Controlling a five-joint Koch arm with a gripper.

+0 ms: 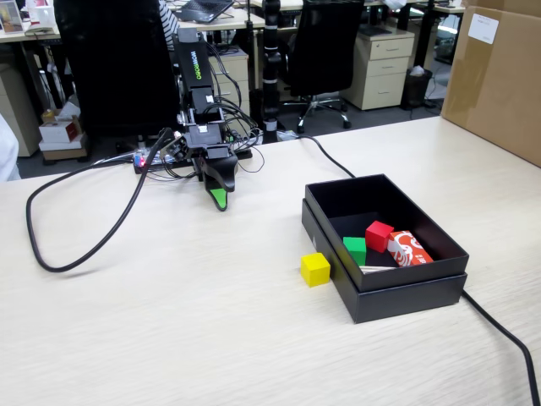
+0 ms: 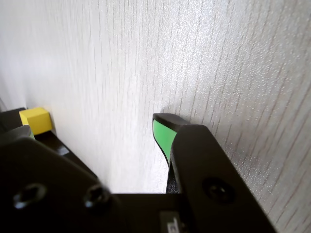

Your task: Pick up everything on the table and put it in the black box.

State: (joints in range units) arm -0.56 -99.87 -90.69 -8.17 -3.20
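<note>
While folded low near the table's (image 1: 169, 321) far edge, gripper (image 1: 219, 200) pointing down at bare wood, holding nothing; both fingertips visible, wide apart, so it is open. Yellow cube (image 1: 315, 269) touching black box's (image 1: 406, 296) near-left wall, just right of centre. Box's long axis running far-left to near-right; red cube (image 1: 379, 236), green cube (image 1: 355, 249) inside.

— Behind the table (image 1: 169, 338)? 
— Black office chairs (image 1: 325, 42), a beige drawer cabinet (image 1: 382, 68), desks in an open office.
— At the right edge? 
— Large cardboard box (image 1: 499, 76), standing on the pale wood-grain top, white label near its upper corner.
— Across the surface? 
— Thick black cable (image 1: 93, 241) looping at left in the fixed view; another black lead (image 1: 503, 330) trailing off toward the lower right corner.
</note>
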